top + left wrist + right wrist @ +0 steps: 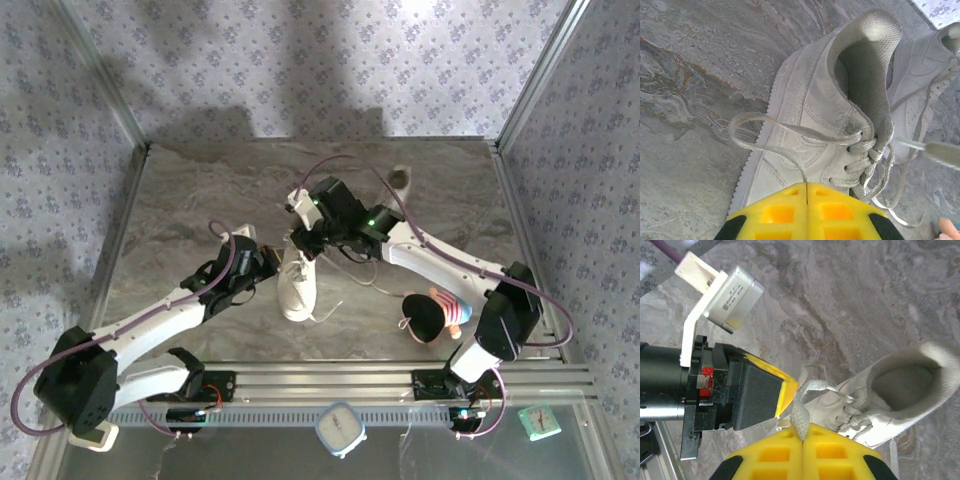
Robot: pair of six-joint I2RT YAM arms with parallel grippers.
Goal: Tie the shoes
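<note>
Both pincers are clamped tight: left gripper (806,186) on a lace loop (742,118), right gripper (803,432) on a lace end (800,412), close together at the white shoe (297,288).

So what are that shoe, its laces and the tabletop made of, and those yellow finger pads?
Shoe: looks like white leather or a synthetic imitation, matte, stitched panels; woven fabric lining at the collar. Laces: flat woven textile, weave visible. Tabletop: stone-patterned, grey-brown veins, possibly marble or a printed laminate. Yellow pads: likely moulded plastic or rubber, with recessed pockets.
</note>
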